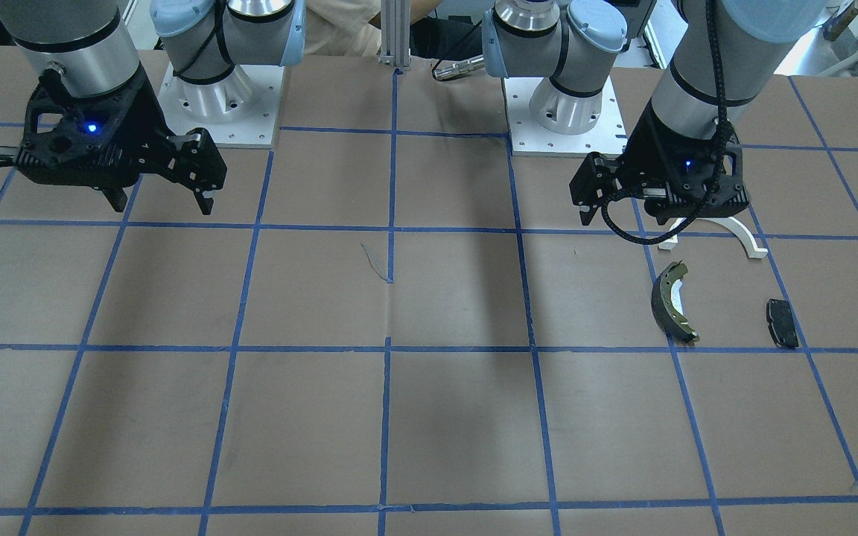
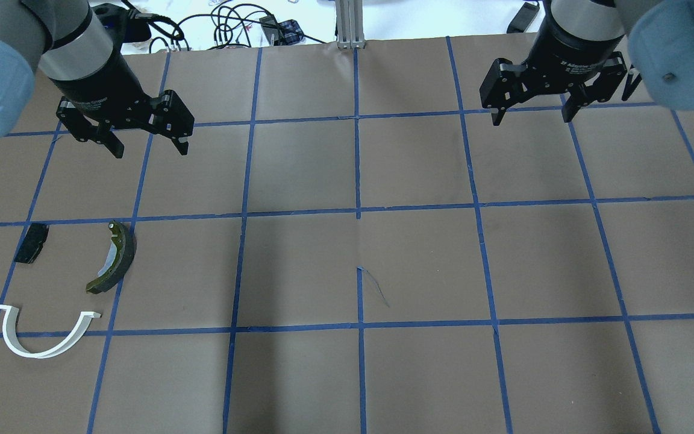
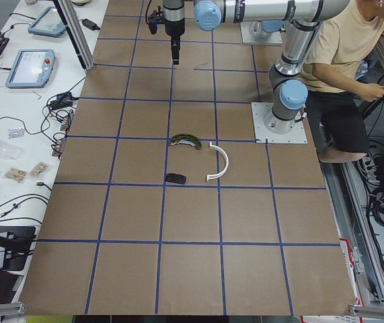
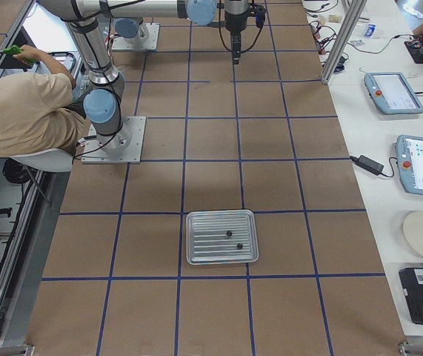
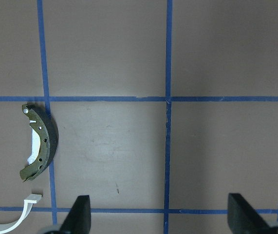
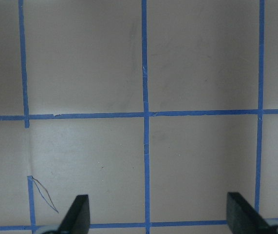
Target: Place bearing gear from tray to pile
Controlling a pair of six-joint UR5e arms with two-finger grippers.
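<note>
The left end effector [image 2: 150, 150] and right end effector [image 2: 531, 119] hover above the surface [image 2: 419, 265], fingers spread and holding nothing. The tray [image 4: 204, 241] at the robot's right carries two small dark parts [image 4: 229, 233]; the bearing gear cannot be told apart. The pile [image 2: 115, 259] lies near the left arm.

Overhead: high over the table's [image 2: 419, 265] robot-side edge, looking forward and down. Front: opposite edge, facing back, steep. Side cams: high off each end, far out. Wrist cams: close, straight down. Overhead, front, left-end and left wrist share the shoe [image 2: 125, 253]. Whole tray [image 4: 204, 252] shows only from the right end.
</note>
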